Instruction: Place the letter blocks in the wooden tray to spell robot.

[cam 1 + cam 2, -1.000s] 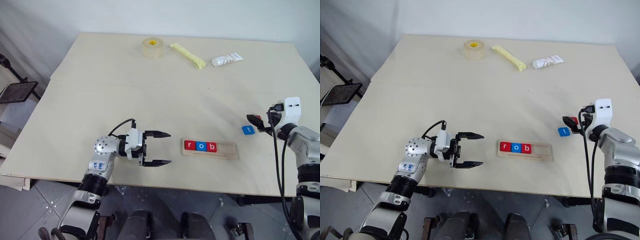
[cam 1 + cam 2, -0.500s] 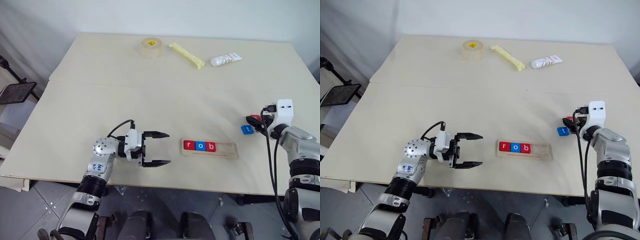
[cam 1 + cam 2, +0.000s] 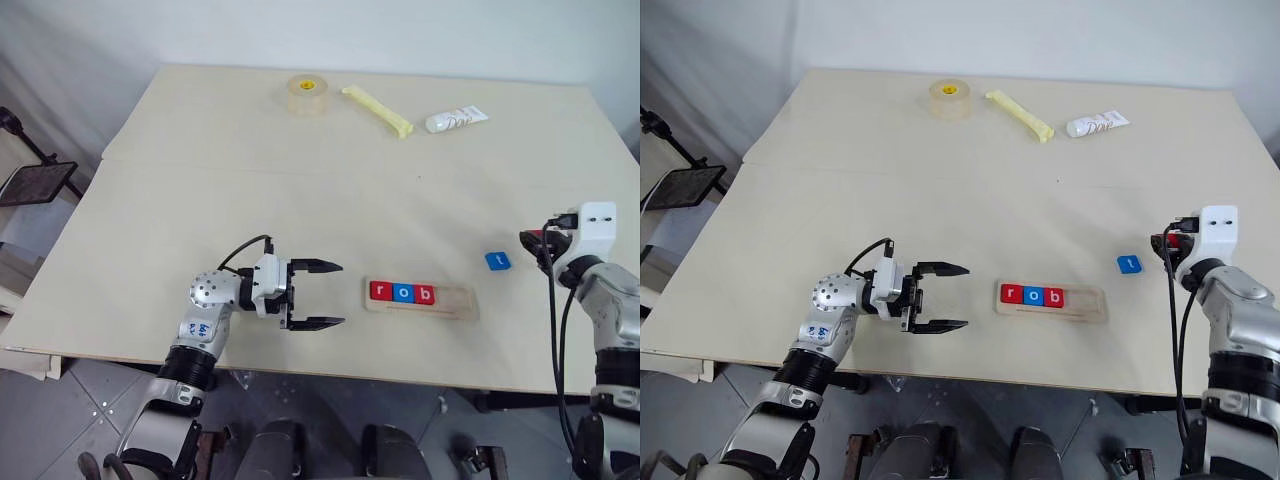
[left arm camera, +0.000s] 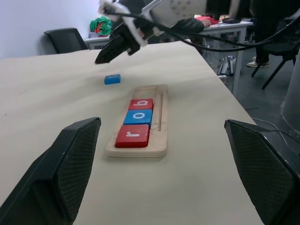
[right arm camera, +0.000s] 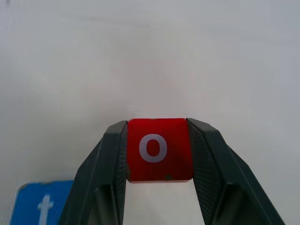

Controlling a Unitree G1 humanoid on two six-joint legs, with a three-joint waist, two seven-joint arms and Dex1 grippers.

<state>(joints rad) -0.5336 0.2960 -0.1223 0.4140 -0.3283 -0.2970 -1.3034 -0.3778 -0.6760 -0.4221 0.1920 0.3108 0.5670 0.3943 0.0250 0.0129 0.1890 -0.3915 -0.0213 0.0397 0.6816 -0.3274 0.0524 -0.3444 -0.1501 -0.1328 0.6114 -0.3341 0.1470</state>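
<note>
Lying on pale table (image 3: 250,180): tape roll (image 3: 307,93), yellow stick (image 3: 376,110), tube (image 3: 456,120). Right gripper (image 5: 159,150) pinching red o block (image 5: 158,149); left gripper (image 3: 318,293) gaping empty.

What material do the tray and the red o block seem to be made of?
The wooden tray looks like pale unpainted wood: faint grain, matte surface, rounded corners. The red o block, held between the right gripper jaws, looks like painted wood or plastic; its smooth, even red face with a white printed letter leaves this open.
</note>
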